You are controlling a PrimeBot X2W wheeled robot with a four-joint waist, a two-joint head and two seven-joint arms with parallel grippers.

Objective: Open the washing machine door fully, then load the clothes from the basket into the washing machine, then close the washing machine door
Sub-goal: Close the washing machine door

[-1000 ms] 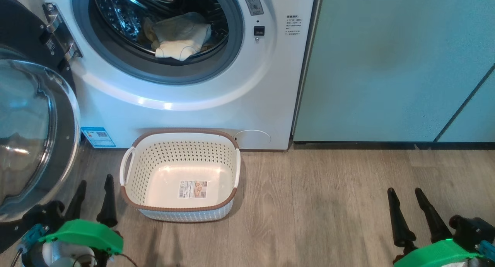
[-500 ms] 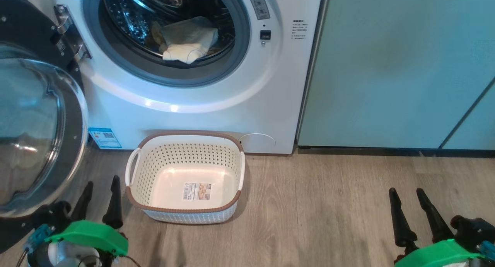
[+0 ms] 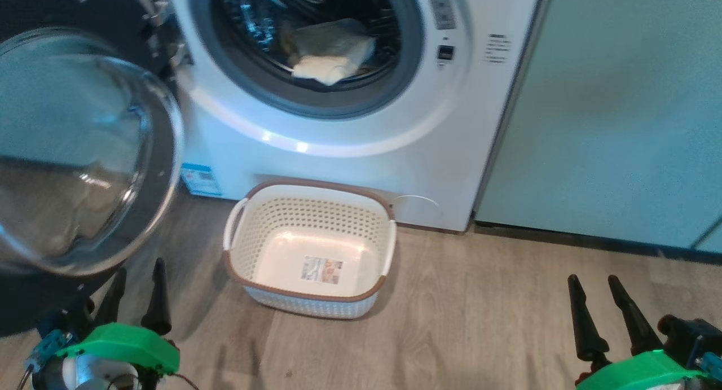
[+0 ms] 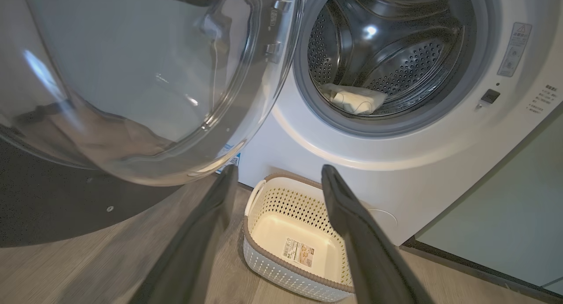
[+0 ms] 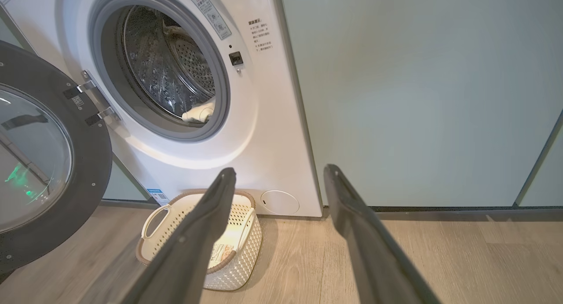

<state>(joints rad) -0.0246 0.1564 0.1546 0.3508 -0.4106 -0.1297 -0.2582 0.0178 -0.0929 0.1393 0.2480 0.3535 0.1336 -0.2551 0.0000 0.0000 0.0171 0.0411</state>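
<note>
The washing machine door [image 3: 84, 153] is seen at the far left, swung wide on its hinge, its glass bowl bulging toward the camera. Just below its lower rim the left claw [image 3: 140, 267] is held low, fingers pointing up the head view and spread wide, with nothing between them. In the left wrist view the door's bowl is seen close above and to the left of the fingers, apart from them.

Further right, the basket [image 3: 310, 308] is set on the floor [image 3: 479, 322] against the foot of the washing machine [image 3: 350, 170], and only the label is seen on its bottom. The clothes [image 3: 330, 54] are lodged in the drum, near the front behind the grey ring. Loading is therefore judged done, and the closing of the door is taken as the step in hand.

For that, the left claw would have to be brought behind the door's outer edge, and the door swept rightward until the latch is met.

At the lower right, the right claw [image 3: 592, 278] is held above the floor, wide and empty, well apart from the machine, before the teal cabinet [image 3: 620, 125].
</note>
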